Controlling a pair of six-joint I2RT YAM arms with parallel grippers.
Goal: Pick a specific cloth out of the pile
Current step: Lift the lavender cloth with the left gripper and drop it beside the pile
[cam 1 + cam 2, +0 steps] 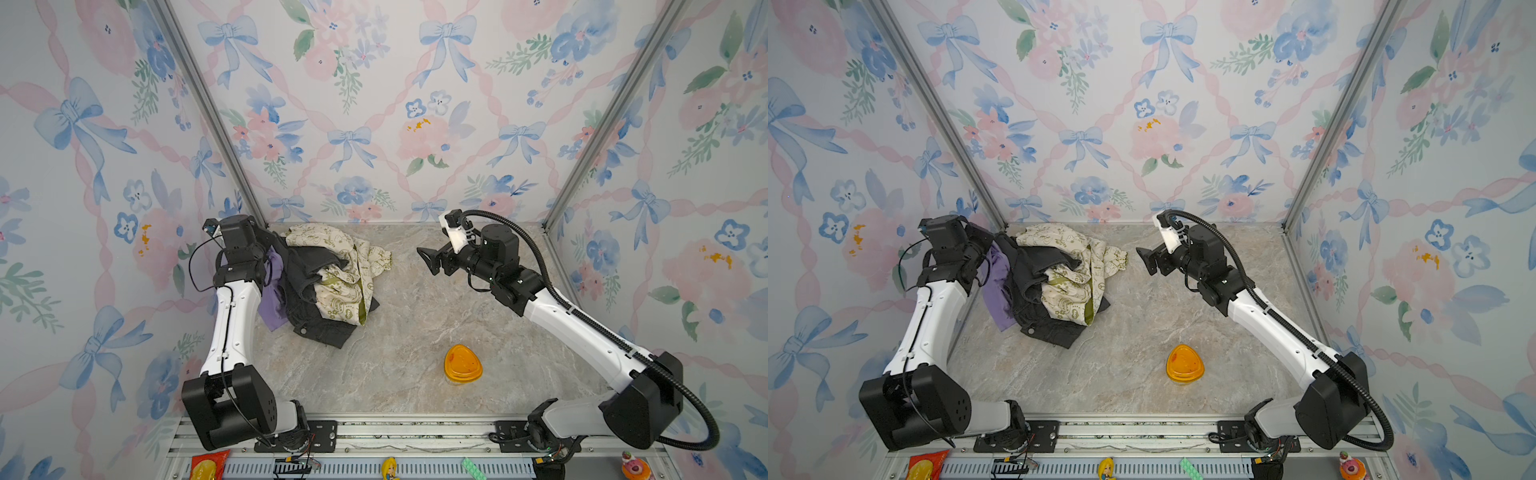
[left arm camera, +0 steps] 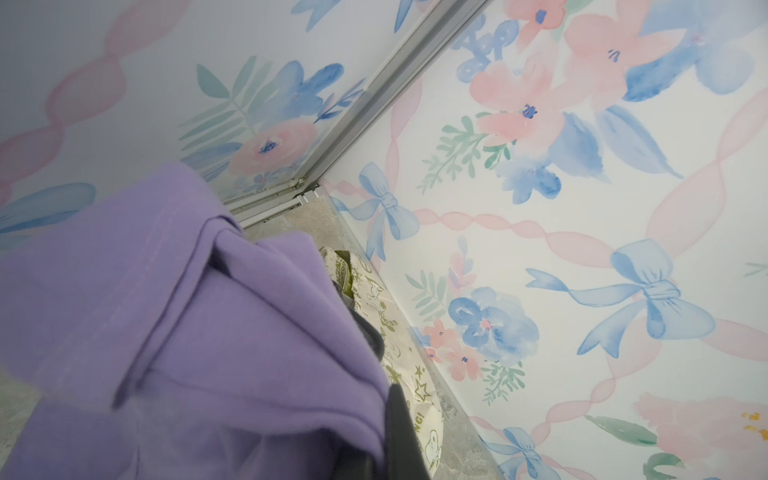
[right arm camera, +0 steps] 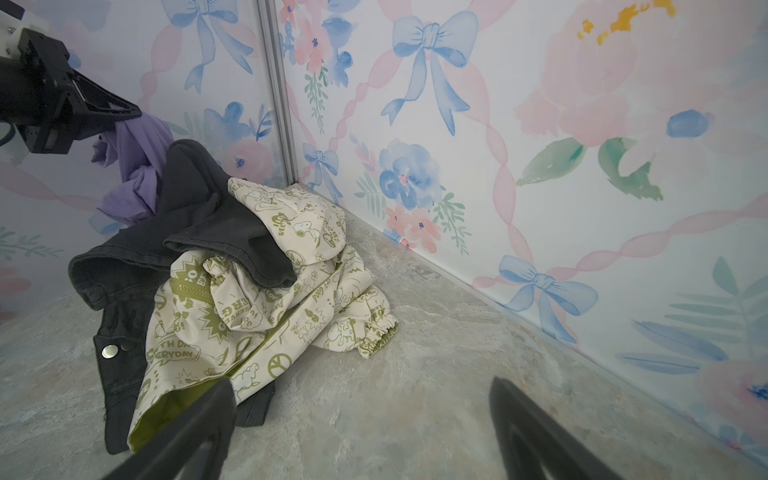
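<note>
The lavender-purple cloth [image 1: 272,299] [image 1: 995,291] hangs at the left edge of the pile [image 1: 336,278] [image 1: 1067,282], in the back-left corner. My left gripper [image 1: 266,259] [image 3: 124,110] is shut on the cloth's upper end, lifted above the table. In the left wrist view the purple cloth [image 2: 187,311] fills the near field and hides most of the gripper [image 2: 374,453]. The cloth's lower part [image 3: 137,174] still lies against the dark grey garment and cream printed fabric of the pile [image 3: 232,282]. My right gripper [image 1: 428,259] [image 1: 1144,262] [image 3: 361,384] hovers open to the right of the pile, holding nothing.
An orange lid [image 1: 462,363] [image 1: 1185,363] lies on the marble table [image 1: 395,316] toward the front centre. Floral walls close in the back and both sides. Small trinkets sit along the front metal rail [image 1: 415,432].
</note>
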